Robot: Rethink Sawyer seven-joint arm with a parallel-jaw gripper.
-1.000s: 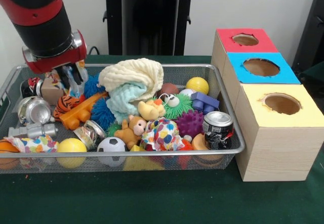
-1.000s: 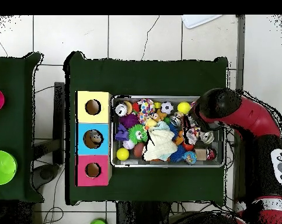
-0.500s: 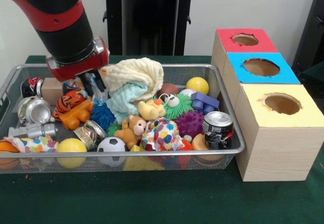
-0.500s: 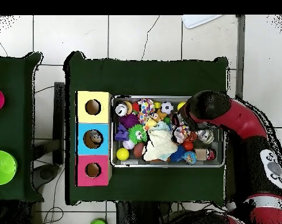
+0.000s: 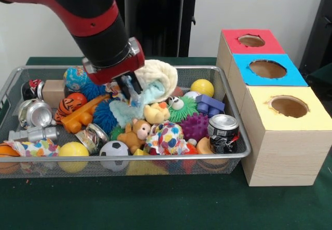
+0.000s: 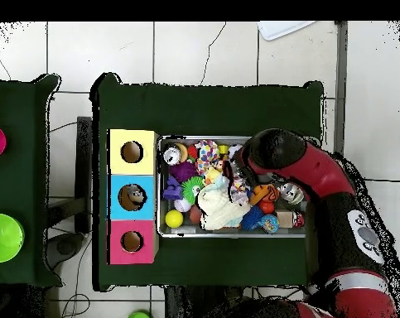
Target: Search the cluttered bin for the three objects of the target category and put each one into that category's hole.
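Observation:
The silver wire-mesh bin [image 5: 234,110] is full of toys and also shows in the overhead view [image 6: 236,234]. My gripper [image 5: 129,87] is down in the bin's middle, next to the cream cloth, shut on a colourful patterned cloth held down among the toys. From overhead the gripper [image 6: 240,186] is under the arm's end, with the colourful patterned cloth just showing. The round hole in the blue top panel [image 5: 267,69] is to the right, apart from the gripper; overhead it [image 6: 132,197] is the middle one. No clear bottle shows in the clutter.
The wooden box also has a red-topped hole [image 5: 251,40] and a yellow-topped hole [image 5: 289,106]. Silver cans [image 5: 223,131] [image 5: 35,113] lie in the bin. A cream and pale blue cloth heap [image 5: 158,74] sits beside the gripper. The black pedestal [image 5: 150,22] stands behind.
My gripper has carried the patterned cloth from the bin's left end to its middle in the front view, toward the wooden box. The toys have stayed put, but the cloth heap has shifted.

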